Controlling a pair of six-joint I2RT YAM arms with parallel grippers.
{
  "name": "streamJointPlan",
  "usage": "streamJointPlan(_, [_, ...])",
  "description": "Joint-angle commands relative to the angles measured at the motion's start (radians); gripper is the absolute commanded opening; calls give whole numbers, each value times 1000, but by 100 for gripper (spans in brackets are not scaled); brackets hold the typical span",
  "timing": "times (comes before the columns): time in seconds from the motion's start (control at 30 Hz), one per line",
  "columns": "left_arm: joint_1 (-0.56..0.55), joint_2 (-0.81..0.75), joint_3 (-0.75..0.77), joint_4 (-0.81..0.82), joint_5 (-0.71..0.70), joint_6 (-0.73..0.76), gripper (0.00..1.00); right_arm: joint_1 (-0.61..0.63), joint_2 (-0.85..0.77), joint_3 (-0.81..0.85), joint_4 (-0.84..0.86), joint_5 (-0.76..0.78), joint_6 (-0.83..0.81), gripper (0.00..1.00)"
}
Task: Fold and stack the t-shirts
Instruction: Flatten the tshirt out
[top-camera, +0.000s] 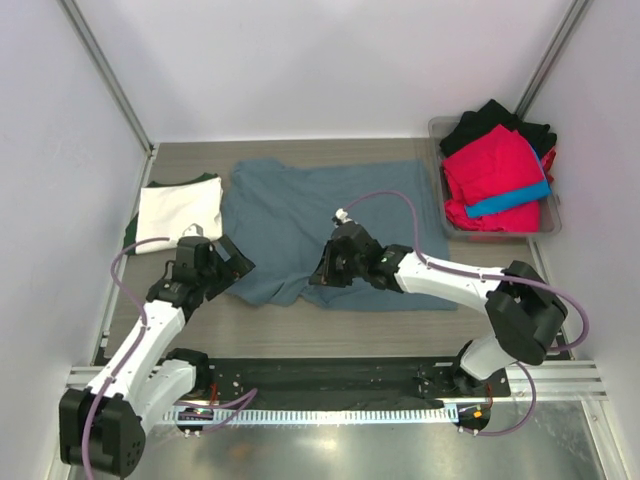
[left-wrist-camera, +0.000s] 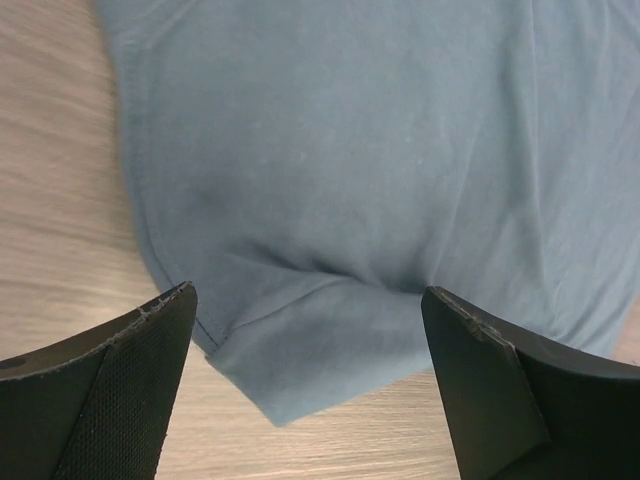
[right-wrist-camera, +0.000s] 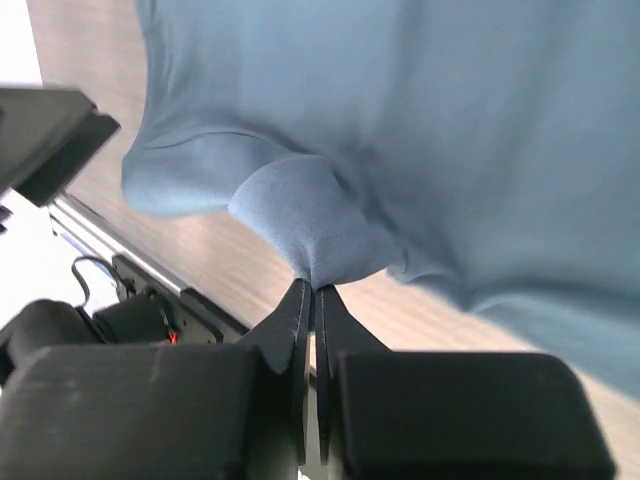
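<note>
- The blue-grey shirt (top-camera: 300, 215) lies spread in the middle of the surface (top-camera: 300, 325), its near hem bunched.
- My right end effector (right-wrist-camera: 313, 290) is clamped on a small pinch of that hem. I judge so thin a bite could slip on lifting.
- My left end effector (left-wrist-camera: 308, 295) hangs open over the near-left corner. Uneven lifting would skew the fold.

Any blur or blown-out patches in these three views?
Top external: sharp and evenly lit across the blue-grey shirt. Left wrist: the wood table at left is smeared. Right wrist: white patch at upper left blown out; cloth goes soft away from the right tool shut on it.
</note>
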Motion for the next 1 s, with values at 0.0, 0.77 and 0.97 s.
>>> streamJointPlan(0.0, [-2,54,-1,141,84,43,94,-63,26,22,49,-104,-56,7])
streamJointPlan(0.77, [-244,33,30,181,25,152,84,-304,351,136,133,-147,-66,11])
streamJointPlan(0.97, [-309,88,34,206,6,164,71,-309,417,159,155,-155,-66,12])
